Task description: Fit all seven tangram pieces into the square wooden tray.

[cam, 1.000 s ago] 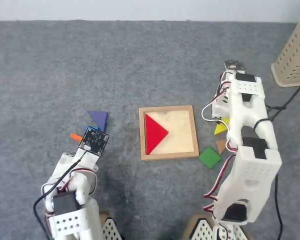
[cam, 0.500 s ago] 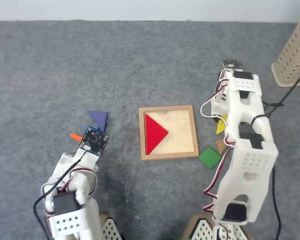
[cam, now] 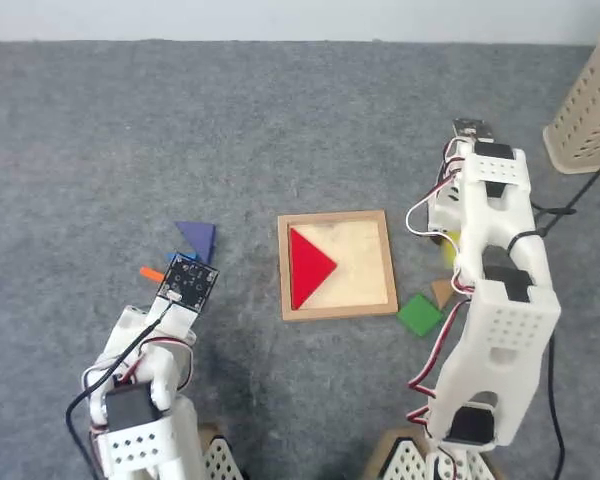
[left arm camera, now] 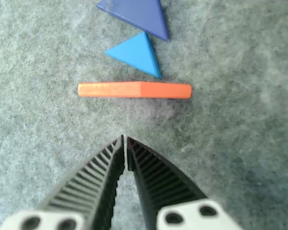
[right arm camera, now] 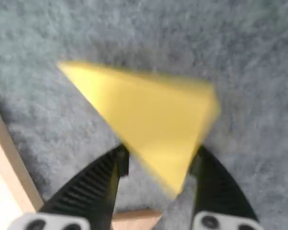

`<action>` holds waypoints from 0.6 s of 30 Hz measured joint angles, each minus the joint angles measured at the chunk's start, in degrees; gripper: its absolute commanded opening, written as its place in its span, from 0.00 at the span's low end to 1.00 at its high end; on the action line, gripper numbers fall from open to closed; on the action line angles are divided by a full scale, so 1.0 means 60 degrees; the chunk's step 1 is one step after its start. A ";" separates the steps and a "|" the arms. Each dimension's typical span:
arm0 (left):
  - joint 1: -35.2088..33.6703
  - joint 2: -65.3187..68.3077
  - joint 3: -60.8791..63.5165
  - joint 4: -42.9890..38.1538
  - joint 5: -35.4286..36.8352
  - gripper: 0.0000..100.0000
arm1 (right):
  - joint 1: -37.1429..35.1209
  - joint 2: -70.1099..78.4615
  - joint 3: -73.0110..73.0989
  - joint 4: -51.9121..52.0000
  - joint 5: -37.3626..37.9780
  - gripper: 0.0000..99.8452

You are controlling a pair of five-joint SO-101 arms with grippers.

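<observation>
- The right tool (right arm camera: 159, 152) has its jaws about half open and closing on the yellow triangle (right arm camera: 149, 110), which sits between them.
- The square wooden tray (cam: 332, 214) lies just beside this tool, on the side toward the other arm. It holds a red triangle (cam: 308, 265).
- The green square (cam: 418, 313) and the brown piece (cam: 442, 292) rest behind the right tool, near the tray's corner.
- The left tool (left arm camera: 125, 140) is closed and holds nothing.
- On the grey worktop (cam: 280, 120), the orange piece (left arm camera: 134, 89) lies crosswise just ahead of its tips. The light blue triangle (left arm camera: 137, 51) is beyond that, and the dark blue triangle (left arm camera: 137, 12) farther still.
</observation>
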 measured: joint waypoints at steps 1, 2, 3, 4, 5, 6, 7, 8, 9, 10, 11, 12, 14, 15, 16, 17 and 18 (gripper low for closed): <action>0.0000 0.0000 0.0000 0.0000 0.0000 0.01 | 0.0000 -0.0234 0.0264 0.0000 0.0000 0.16; 0.0000 0.0000 0.0000 0.0000 0.0000 0.01 | -0.0044 -0.0513 0.0571 0.0015 0.0000 0.16; 0.0000 0.0000 0.0000 0.0000 0.0000 0.01 | -0.0073 -0.0806 0.0894 -0.0029 0.0000 0.16; 0.0000 0.0000 0.0000 0.0000 0.0000 0.01 | -0.0073 -0.1128 0.1245 -0.0161 0.0000 0.16; 0.0000 0.0000 0.0000 0.0000 0.0000 0.01 | -0.0059 -0.1451 0.1568 -0.0322 0.0000 0.16; 0.0000 0.0000 0.0000 0.0000 0.0000 0.01 | -0.0044 -0.1758 0.1861 -0.0469 0.0000 0.16; 0.0000 0.0000 0.0000 0.0000 0.0000 0.01 | -0.0029 -0.2066 0.2139 -0.0571 0.0073 0.16; 0.0000 0.0000 0.0000 0.0000 0.0000 0.01 | -0.0015 -0.2315 0.2374 -0.0689 0.0161 0.16; 0.0000 0.0000 0.0000 0.0000 0.0000 0.01 | -0.0029 -0.2535 0.2564 -0.0747 0.0205 0.16; 0.0000 0.0000 0.0000 0.0000 0.0000 0.01 | -0.0044 -0.2725 0.2637 -0.0762 0.0249 0.16; 0.0000 0.0000 0.0000 0.0000 0.0000 0.01 | -0.0044 -0.2886 0.2667 -0.0762 0.0278 0.16; 0.0000 0.0000 0.0000 0.0000 0.0000 0.01 | -0.0044 -0.3092 0.2681 -0.0762 0.0322 0.16; 0.0000 0.0000 0.0000 0.0000 0.0000 0.01 | -0.0029 -0.3370 0.2681 -0.0762 0.0498 0.16; 0.0000 0.0000 0.0000 0.0000 0.0000 0.01 | -0.0044 -0.3414 0.2579 -0.0762 0.0747 0.16; 0.0000 0.0000 0.0000 0.0000 0.0000 0.01 | -0.0073 -0.3414 0.2476 -0.0762 0.1040 0.16; 0.0000 0.0000 0.0000 0.0000 0.0000 0.01 | -0.0117 -0.3414 0.2256 -0.0747 0.1289 0.17; 0.0000 0.0000 0.0000 0.0000 0.0000 0.01 | -0.0161 -0.3385 0.2007 -0.0733 0.1495 0.19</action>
